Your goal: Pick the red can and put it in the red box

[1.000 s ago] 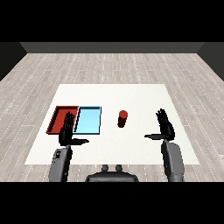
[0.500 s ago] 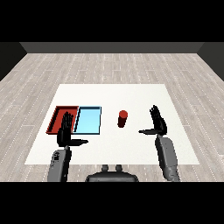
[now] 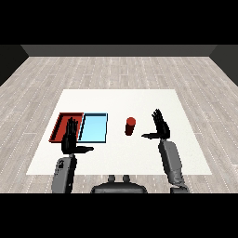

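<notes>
Two hands above a white table (image 3: 186,100), both with fingers straight and spread, holding nothing

Right hand (image 3: 161,128): raised upright, fingers pointing up and away, thumb stretched out to its left side, toward the red can (image 3: 130,126). Red can standing upright on the bare table, just to the left of this hand's thumb, near but not touching; a clear gap of table between thumb tip and can. Grey right forearm (image 3: 171,160) coming up from below the hand

Left hand (image 3: 70,138): also open, fingers straight and pointing forward, thumb stretched to its right side. Fingertips lying over the inside of the red tray (image 3: 61,122), seen from the head; touching it or only hovering above, cannot tell. Light blue tray (image 3: 94,127) just to the right of this hand, side by side with the red tray and touching it along one long edge. Grey left forearm (image 3: 64,173) below the hand

Red can to the right of both trays, apart from the light blue one, between the left hand and the right hand but much closer to the right one. Not in any tray
</notes>
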You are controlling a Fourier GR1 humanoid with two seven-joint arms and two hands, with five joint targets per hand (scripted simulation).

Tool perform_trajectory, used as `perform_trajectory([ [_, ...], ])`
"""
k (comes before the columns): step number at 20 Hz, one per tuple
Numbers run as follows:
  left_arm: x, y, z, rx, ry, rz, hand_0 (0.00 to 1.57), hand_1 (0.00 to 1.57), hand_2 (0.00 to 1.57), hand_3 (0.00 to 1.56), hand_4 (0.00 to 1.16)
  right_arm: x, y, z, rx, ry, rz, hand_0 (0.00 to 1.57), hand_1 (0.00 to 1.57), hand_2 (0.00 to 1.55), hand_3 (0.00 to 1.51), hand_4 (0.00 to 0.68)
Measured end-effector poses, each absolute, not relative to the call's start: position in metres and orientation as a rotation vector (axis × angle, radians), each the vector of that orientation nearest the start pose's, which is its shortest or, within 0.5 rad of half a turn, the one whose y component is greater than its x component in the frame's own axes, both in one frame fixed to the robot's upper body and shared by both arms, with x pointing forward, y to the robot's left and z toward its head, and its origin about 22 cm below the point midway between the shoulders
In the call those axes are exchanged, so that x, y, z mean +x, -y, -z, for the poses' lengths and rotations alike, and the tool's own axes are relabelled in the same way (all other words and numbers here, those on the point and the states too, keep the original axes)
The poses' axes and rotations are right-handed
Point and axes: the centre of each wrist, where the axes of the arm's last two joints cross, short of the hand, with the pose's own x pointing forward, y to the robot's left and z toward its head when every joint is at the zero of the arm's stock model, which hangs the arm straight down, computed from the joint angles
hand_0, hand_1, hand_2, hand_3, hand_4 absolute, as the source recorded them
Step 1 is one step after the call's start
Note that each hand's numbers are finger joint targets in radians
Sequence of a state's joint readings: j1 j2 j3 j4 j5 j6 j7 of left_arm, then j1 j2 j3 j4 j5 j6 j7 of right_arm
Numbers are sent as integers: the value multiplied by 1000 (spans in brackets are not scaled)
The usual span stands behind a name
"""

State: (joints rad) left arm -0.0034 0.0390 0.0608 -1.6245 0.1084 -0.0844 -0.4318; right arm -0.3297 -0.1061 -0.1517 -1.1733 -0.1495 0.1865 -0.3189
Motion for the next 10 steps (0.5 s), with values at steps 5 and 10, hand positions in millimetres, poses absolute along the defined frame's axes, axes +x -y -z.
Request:
perform_trajectory([
  [5, 238, -247, -14, -63, 2068, -45, 0, 0, 0, 0, 0, 328, 246, 15, 225, 1771, 22, 0, 0, 0, 0, 0],
  [10, 238, -252, -15, -57, 2067, -52, 0, 0, 0, 0, 0, 330, 232, 26, 258, 1752, 35, 0, 0, 0, 0, 0],
])
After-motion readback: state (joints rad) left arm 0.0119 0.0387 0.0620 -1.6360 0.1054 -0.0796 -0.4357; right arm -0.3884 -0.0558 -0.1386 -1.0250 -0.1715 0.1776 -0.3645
